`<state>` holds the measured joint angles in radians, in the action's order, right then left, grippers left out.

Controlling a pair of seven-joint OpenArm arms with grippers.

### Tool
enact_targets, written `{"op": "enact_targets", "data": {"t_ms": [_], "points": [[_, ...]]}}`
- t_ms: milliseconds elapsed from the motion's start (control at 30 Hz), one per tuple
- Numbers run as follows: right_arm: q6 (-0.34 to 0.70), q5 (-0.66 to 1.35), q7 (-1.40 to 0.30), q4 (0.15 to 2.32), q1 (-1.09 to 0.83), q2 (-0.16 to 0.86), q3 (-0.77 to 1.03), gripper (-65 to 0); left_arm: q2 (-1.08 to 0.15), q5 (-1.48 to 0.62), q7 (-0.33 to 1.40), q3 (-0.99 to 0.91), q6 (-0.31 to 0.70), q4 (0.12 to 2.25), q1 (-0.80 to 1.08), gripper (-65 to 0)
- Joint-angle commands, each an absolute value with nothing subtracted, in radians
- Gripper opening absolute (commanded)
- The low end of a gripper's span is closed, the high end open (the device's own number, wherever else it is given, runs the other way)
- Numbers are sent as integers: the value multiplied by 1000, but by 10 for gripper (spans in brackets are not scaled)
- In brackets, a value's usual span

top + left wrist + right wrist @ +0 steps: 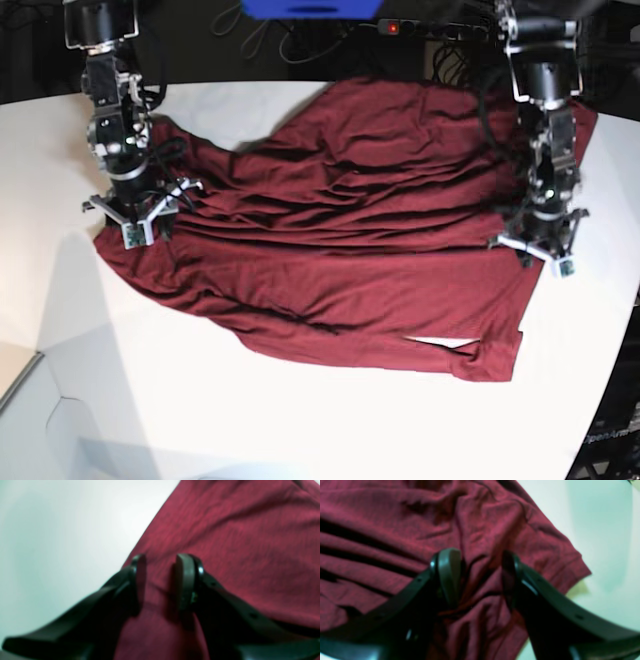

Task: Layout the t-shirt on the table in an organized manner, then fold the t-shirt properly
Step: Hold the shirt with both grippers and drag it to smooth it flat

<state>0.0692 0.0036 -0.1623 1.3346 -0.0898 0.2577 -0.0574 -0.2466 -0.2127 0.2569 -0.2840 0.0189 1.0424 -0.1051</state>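
The left pincer (160,580) stands with its jaws partly apart, tips down on the t-shirt (237,555) close to the cloth's edge; a strip of fabric lies between the two pads, but the blurred wrist view does not show whether they pinch it. The right pincer (480,577) has its jaws wider apart and pressed into a bunch of wrinkled cloth beside a sleeve; a fold rises between the pads, and a grip cannot be told here either.

In the base view the left pincer (540,240) is at the right of the frame, on the shirt's right edge, and the right pincer (138,212) is at the left, on the shirt's left end. There are two arms and one t-shirt (350,240). The dark maroon shirt lies spread across the middle of the frame, creased in long ridges running left to right, with one corner turned at the lower right.

The table (250,420) is smooth and white with a curved edge, bare across the lower part of the frame. Behind it, along the top of the frame, the room is dark, with black cables (455,55) and a small red light (392,27).
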Motion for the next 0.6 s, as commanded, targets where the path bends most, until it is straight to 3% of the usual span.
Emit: {"op": "enact_targets", "data": {"t_ms": [0, 267, 567], "points": [[65, -1, -179, 1356, -101, 268, -56, -376, -257, -211, 295, -288, 4, 1066, -82, -451], [67, -1, -179, 1409, -116, 262, -56, -377, -285, -217, 295, -291, 1, 1168, -18, -451], [67, -1, -179, 1538, -35, 262, -56, -376, -280, -213, 295, -291, 2, 1302, -107, -451]]}}
